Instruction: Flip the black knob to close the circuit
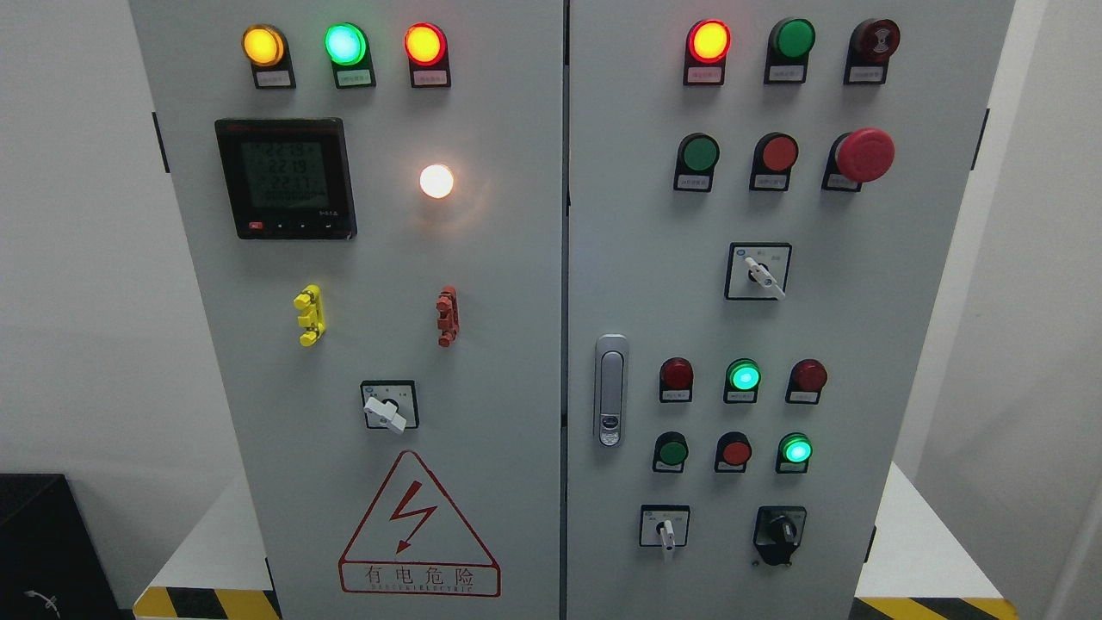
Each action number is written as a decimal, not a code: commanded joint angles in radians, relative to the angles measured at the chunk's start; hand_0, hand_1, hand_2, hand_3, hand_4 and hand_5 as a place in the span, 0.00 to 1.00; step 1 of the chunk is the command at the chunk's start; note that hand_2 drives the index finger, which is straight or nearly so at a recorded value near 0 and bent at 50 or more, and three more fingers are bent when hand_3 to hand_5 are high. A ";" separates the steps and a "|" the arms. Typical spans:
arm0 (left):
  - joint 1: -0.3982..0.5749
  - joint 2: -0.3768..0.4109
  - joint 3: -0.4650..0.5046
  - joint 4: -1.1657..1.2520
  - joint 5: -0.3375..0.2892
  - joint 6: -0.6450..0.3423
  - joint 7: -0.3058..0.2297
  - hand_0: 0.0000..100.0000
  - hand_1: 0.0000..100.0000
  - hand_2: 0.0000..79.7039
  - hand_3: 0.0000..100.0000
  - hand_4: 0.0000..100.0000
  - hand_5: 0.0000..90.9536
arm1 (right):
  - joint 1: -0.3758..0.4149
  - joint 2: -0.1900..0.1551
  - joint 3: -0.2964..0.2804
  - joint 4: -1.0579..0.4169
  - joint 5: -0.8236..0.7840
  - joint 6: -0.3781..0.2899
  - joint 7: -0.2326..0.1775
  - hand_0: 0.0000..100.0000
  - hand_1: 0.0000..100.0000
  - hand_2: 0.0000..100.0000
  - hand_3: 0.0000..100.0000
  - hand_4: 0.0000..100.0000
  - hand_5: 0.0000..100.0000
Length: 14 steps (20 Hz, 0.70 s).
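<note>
1. Sitting at the lower right of the grey metal cabinet door (861, 344), the black rotary knob (781, 531) is untouched.
2. Neither hand is in view, so their state cannot be told.
3. Above the knob glows a round green lamp (796, 449).

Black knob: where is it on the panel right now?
Head view: the black knob sits at the right door's bottom, right of a white-handled selector switch and below a lit green lamp.
</note>
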 commanded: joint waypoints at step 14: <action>0.000 0.000 -0.020 0.021 -0.021 0.000 -0.001 0.12 0.56 0.00 0.00 0.00 0.00 | -0.012 -0.001 0.028 0.010 0.003 -0.033 0.007 0.00 0.20 0.00 0.00 0.00 0.00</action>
